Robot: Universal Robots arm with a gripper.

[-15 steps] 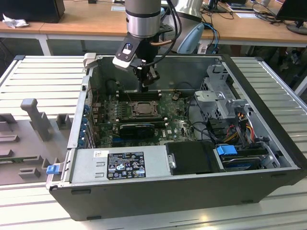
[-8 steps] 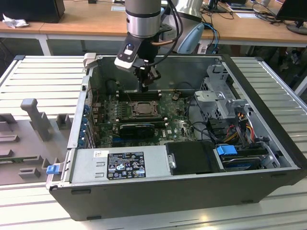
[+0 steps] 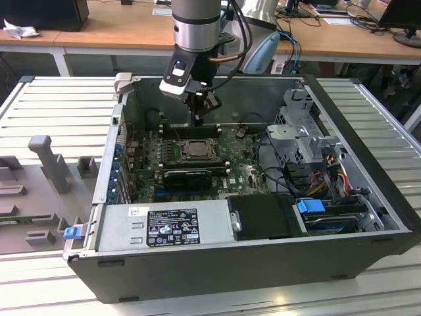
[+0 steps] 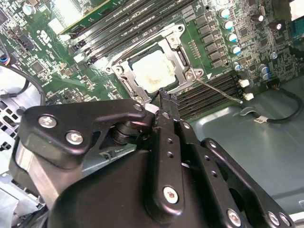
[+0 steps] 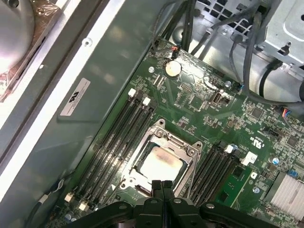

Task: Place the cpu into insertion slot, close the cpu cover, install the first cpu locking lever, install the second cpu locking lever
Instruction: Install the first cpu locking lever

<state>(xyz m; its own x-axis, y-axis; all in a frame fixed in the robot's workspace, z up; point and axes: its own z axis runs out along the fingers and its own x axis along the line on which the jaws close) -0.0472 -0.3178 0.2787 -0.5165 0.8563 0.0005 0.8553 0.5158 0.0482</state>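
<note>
The cpu (image 4: 153, 72) (image 5: 161, 164), a pale silver square, lies in the insertion slot (image 3: 196, 151) on the green motherboard. The cpu cover (image 4: 176, 47) (image 5: 167, 141) is down flat, framing the chip through its window. A thin metal locking lever (image 4: 219, 90) sticks out from one corner of the socket across the memory slots. My gripper (image 3: 197, 120) (image 4: 164, 96) (image 5: 162, 186) hangs just above the socket's edge, beside the chip. Its black fingers are pressed together with nothing between them.
The open computer case (image 3: 368, 178) walls the board in. Long black memory slots (image 5: 118, 137) run on both sides of the socket. Drive cages and loose cables (image 3: 329, 178) crowd the exterior view's right.
</note>
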